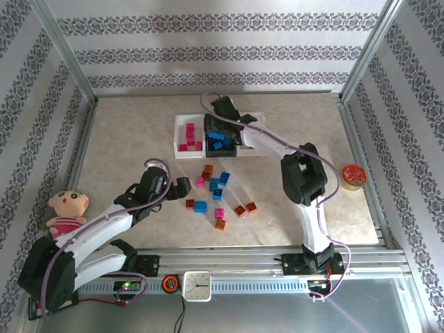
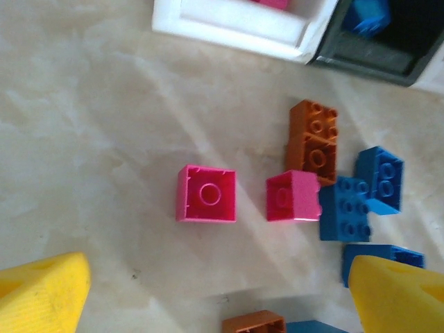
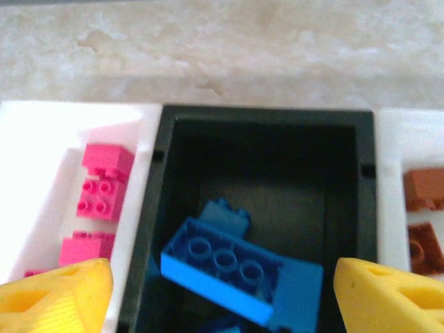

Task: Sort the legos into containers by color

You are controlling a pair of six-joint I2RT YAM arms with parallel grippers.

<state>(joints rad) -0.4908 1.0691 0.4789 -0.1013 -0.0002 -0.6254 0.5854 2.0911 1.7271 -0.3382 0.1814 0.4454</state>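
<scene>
The containers sit at the back: a white bin [image 1: 182,119] with magenta legos [image 3: 104,187], a black bin [image 3: 267,118] with blue legos, and a white bin [image 3: 388,139] with orange-brown legos [image 3: 423,191]. My right gripper [image 3: 222,298] hangs open over the black bin [image 1: 210,123]. A long blue lego [image 3: 236,270] lies upside down under it, free of both fingers. My left gripper [image 2: 218,298] is open low over the table. Ahead of it lies an upturned magenta lego [image 2: 206,193], then a second magenta one [image 2: 293,195] against orange [image 2: 316,142] and blue legos [image 2: 345,208].
Loose legos are scattered mid-table, among them blue [image 1: 200,206], orange [image 1: 220,224] and magenta [image 1: 219,213]. A doll [image 1: 66,211] lies at the left, a red-orange disc [image 1: 353,176] at the right, and a white clock [image 1: 197,285] on the front rail.
</scene>
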